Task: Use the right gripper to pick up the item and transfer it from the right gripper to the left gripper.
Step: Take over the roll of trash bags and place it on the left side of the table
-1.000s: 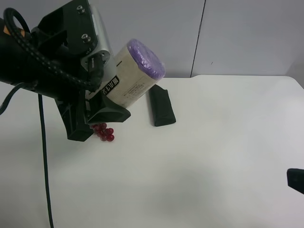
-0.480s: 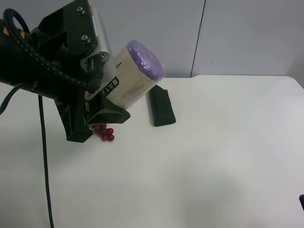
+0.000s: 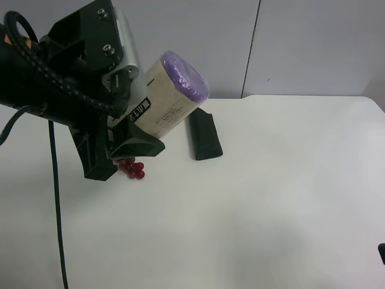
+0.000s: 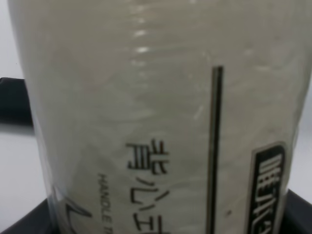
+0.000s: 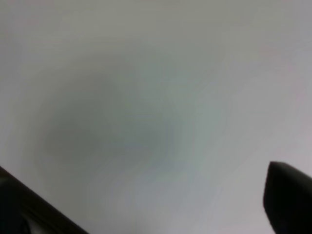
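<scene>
The item (image 3: 171, 93), a roll with purple ends and a cream label with black text, is held in the air at the exterior high view's left. My left gripper (image 3: 129, 117), black with a silver-grey screwed block, is shut on it. The left wrist view is filled by the item's label (image 4: 161, 112), so that arm is my left one. My right gripper (image 5: 144, 200) shows only two dark fingertips (image 5: 288, 200) set far apart over blurred white table, with nothing between them. In the exterior high view only a black sliver of the right arm (image 3: 382, 253) shows at the right edge.
A red grape bunch (image 3: 132, 168) lies on the white table (image 3: 271, 180) just under the left gripper. A black pouch (image 3: 204, 135) lies beyond it toward the back wall. A black cable (image 3: 57, 217) hangs from the left arm.
The right arm's black part at the exterior high view's right edge has drawn back almost out of view. The left gripper and the roll have not visibly moved.
</scene>
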